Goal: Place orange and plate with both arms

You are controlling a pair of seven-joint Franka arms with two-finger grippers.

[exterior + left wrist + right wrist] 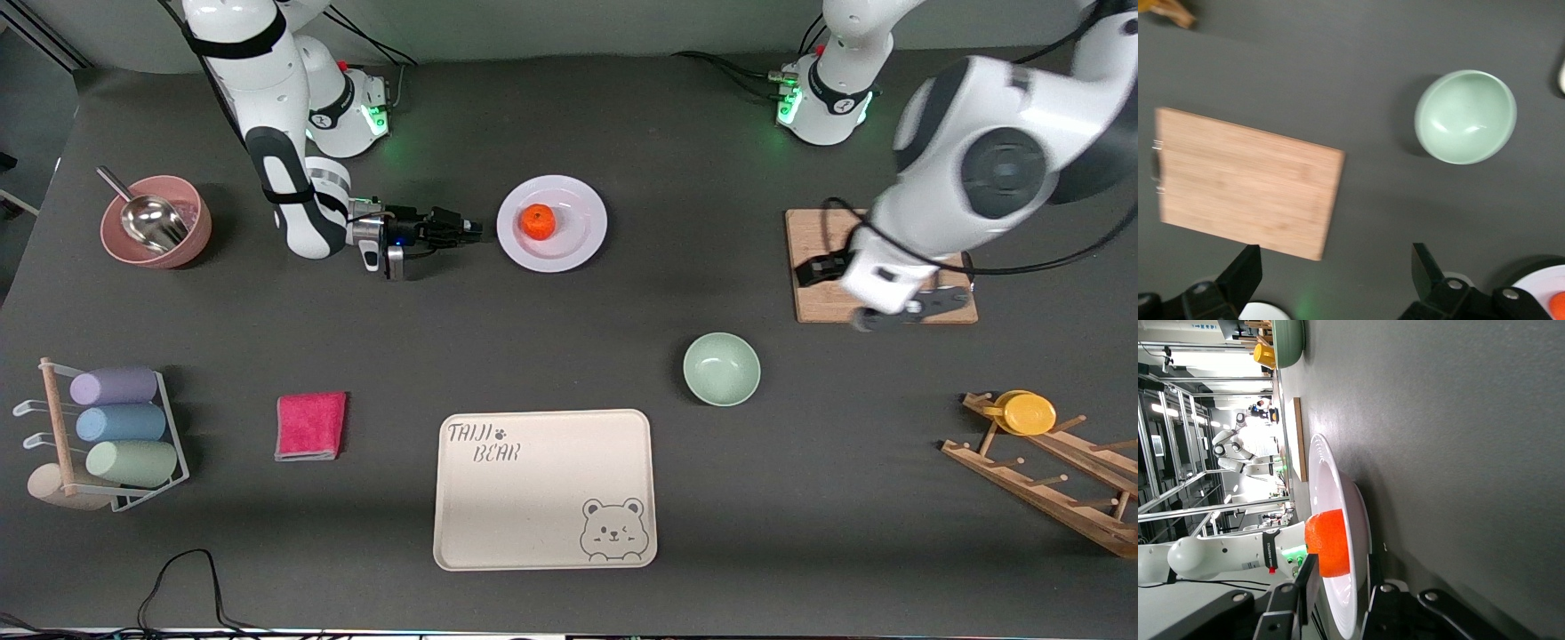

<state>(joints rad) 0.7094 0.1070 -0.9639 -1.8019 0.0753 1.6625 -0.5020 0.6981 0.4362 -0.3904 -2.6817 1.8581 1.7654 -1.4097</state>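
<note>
Dark grey table (569,116); pale wall along top edge; metal frames, bright lights.

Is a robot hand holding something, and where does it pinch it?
The right end effector is near the plate's rim but not gripping it. The left end effector holds nothing.

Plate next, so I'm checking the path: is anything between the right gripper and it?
No. The right gripper is just short of the plate rim, jaws pointing toward it, the orange on it.

Orange (538,221) on lavender-white plate (578,244), upright.
</note>
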